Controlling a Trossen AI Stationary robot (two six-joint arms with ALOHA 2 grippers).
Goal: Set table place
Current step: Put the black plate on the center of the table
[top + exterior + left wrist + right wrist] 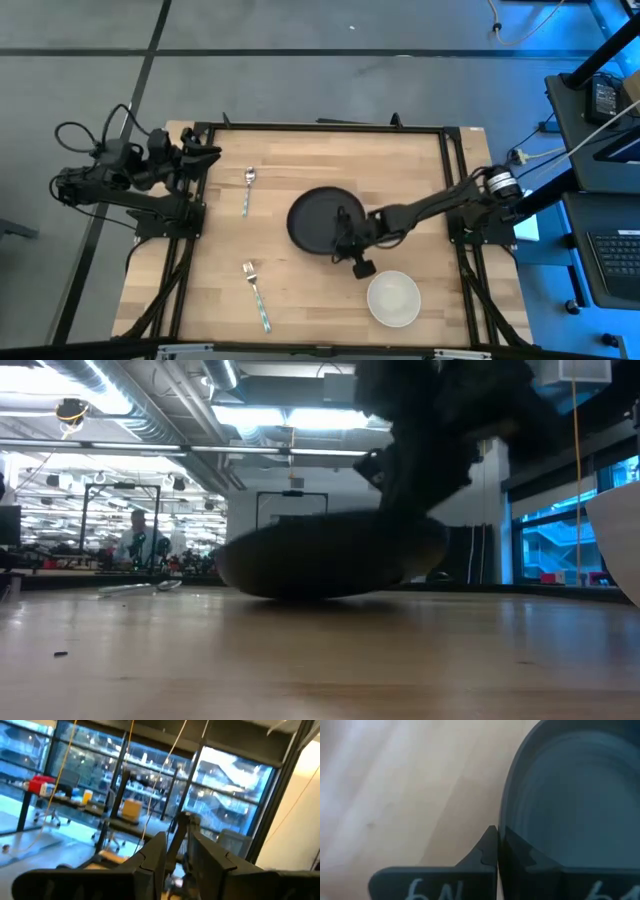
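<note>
The matte black round plate (pixel 315 215) sits near the table's middle; it also shows in the low view (pixel 320 560) and the right wrist view (pixel 575 795). My right gripper (pixel 346 243) is shut on its rim at the near right side. The white bowl (pixel 392 298) stands on the table near the right front, its edge showing in the low view (pixel 620 540). The spoon (pixel 248 188) lies flat at the far left and the fork (pixel 255 295) at the near left. My left gripper (pixel 208 153) waits at the table's far left corner, its fingers a little apart and empty. My right gripper pinches the plate's rim (pixel 502 832) between its two fingers, one finger (pixel 535 870) over the inside of the plate and one (pixel 470 870) outside it. The fingers slant down from the table's right side. In the low view the plate's underside (pixel 300 592) looks to meet the table.
The table's black frame (pixel 330 127) runs along the far edge, and the arm bases stand at the left (pixel 165 215) and right (pixel 480 225) edges. Bare wood (pixel 320 300) lies between fork and bowl. A person (pixel 135 540) shows in the room beyond.
</note>
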